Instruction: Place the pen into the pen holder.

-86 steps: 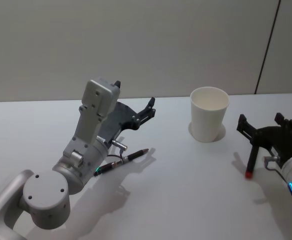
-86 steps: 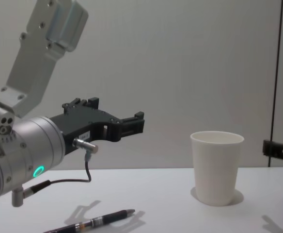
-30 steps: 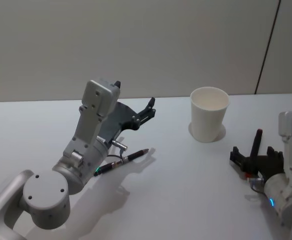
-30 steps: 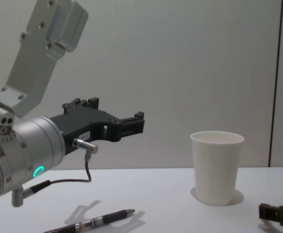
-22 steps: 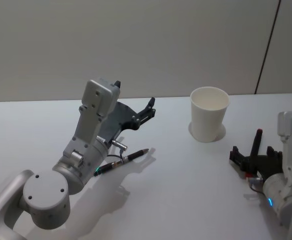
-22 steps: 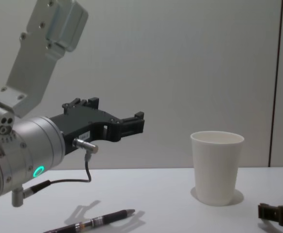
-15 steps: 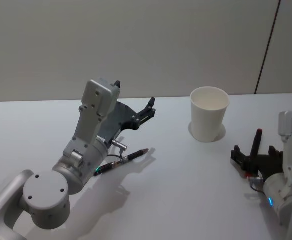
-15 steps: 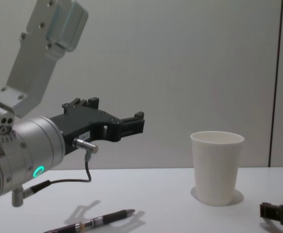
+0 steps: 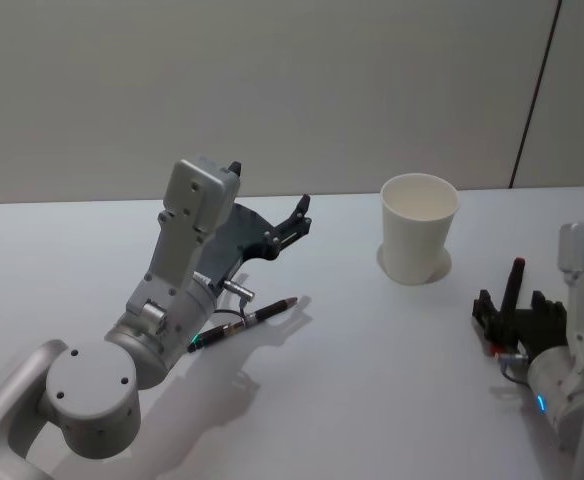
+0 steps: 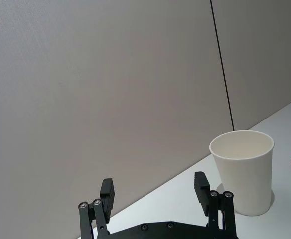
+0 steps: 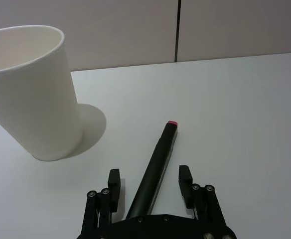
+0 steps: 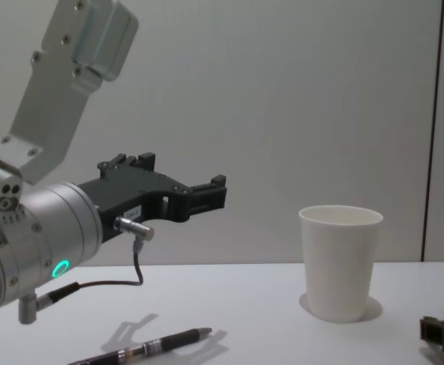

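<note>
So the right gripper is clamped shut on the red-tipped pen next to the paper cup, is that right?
Not quite. The right gripper is open: in the right wrist view its fingers stand either side of the red-tipped pen with gaps, next to the paper cup.

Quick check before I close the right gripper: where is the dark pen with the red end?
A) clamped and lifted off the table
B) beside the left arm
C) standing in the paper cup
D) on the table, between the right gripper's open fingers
D: in the right wrist view the pen lies on the table inside the right gripper, which is open with a gap on each side of the pen, apart from the paper cup.
</note>
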Controlling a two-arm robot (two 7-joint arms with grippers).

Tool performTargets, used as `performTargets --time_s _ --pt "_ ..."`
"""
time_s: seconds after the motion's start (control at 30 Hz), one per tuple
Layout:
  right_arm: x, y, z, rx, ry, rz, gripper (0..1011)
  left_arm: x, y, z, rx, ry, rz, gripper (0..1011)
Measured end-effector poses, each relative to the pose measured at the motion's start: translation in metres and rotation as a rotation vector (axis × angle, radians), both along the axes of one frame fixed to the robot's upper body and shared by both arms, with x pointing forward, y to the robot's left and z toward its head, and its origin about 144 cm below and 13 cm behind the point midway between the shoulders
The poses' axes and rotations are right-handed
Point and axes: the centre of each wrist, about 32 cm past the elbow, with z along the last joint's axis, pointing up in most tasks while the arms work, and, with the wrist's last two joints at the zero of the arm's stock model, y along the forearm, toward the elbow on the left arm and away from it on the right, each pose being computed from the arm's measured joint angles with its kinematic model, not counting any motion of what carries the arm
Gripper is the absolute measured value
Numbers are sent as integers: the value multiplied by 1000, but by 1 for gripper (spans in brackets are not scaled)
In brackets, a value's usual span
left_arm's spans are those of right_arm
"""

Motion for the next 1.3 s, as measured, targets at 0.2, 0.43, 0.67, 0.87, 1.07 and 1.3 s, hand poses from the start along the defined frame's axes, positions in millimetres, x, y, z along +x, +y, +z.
performTargets --time_s 0.2,0.43,0.67,0.87,1.07,1.3 --pt "0 0 0 -1 -1 -3 565 0 0 0 0 0 0 1001" --pt "0 0 0 -1 -1 -5 336 0 0 0 0 0 0 1001" --pt "0 0 0 -1 -2 -5 167 0 0 0 0 0 0 1001" --pt "0 0 0 -1 -2 -6 166 0 0 0 0 0 0 1001" --pt "0 0 0 -1 -2 -6 166 0 0 0 0 0 0 1001" --pt "0 -1 0 -1 -23 5 166 0 0 0 0 0 0 1001"
